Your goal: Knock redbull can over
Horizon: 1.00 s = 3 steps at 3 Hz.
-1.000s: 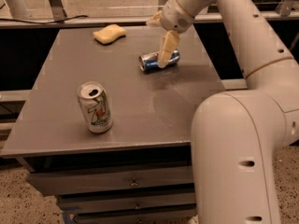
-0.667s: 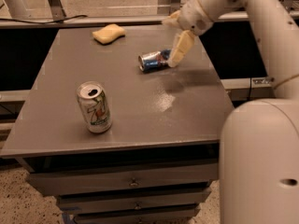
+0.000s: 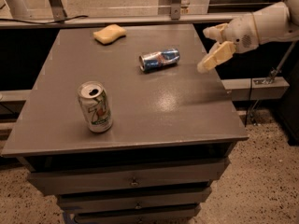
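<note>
The redbull can, slim, blue and silver, lies on its side on the grey table top, towards the back and right of middle. My gripper hangs over the table's right edge, well to the right of the can and apart from it. It holds nothing.
A white 7UP can stands upright at the front left of the table. A yellow sponge lies at the back. The table has drawers below. A rail and a shelf run behind and to the right.
My gripper has pulled back to the right, away from the lying redbull can, and the arm has swung out of the foreground. The can stays on its side.
</note>
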Each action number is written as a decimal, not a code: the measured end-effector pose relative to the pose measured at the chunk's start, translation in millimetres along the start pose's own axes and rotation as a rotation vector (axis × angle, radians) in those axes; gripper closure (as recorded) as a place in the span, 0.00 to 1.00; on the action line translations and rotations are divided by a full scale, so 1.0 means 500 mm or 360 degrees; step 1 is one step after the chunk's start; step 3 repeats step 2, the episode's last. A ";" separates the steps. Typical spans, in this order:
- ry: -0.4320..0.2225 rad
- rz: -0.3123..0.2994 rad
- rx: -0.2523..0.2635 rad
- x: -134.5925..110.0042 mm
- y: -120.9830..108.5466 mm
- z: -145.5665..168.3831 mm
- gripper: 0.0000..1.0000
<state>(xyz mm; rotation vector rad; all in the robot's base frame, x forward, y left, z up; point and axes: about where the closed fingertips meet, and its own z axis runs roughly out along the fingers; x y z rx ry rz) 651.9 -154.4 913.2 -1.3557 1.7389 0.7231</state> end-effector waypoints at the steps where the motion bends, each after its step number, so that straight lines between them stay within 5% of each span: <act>1: -0.0223 0.0150 0.0064 0.018 0.019 -0.068 0.00; 3: -0.0254 0.0168 0.0080 0.022 0.023 -0.087 0.00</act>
